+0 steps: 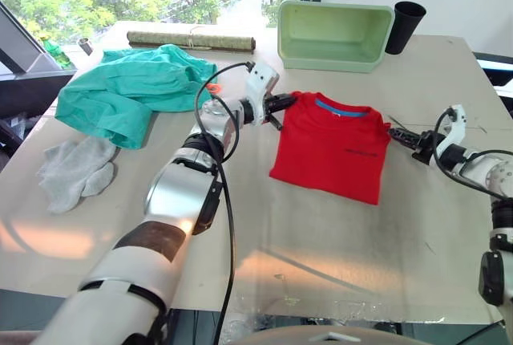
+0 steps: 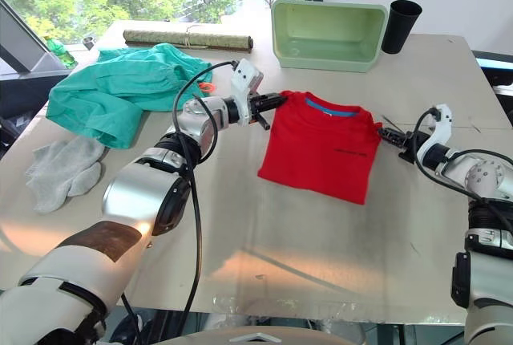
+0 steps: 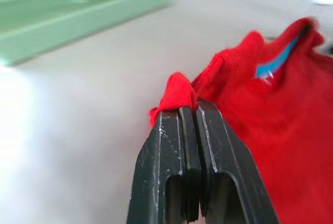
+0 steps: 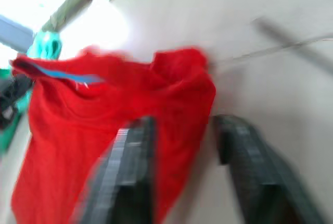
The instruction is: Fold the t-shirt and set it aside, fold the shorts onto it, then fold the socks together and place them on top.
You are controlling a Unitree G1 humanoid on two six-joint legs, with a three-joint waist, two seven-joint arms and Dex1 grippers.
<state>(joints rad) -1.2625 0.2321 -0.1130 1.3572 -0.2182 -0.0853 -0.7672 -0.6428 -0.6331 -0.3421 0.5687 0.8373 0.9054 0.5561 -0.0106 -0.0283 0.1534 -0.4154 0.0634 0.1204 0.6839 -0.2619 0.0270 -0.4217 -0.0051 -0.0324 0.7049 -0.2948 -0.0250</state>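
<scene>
While my left gripper pinches a shoulder corner of the t-shirt, my right gripper is open beside the opposite shoulder. Shirt lies folded, red, mid-table, blue neck tag up.

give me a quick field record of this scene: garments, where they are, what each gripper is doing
t-shirt: red, folded, table centre
left gripper: shut on the t-shirt's left shoulder edge
right gripper: open, at the t-shirt's right edge
shorts: teal, crumpled, far left
socks: grey, near left edge
bin: pale green, far side
cup: black, beside bin
</scene>
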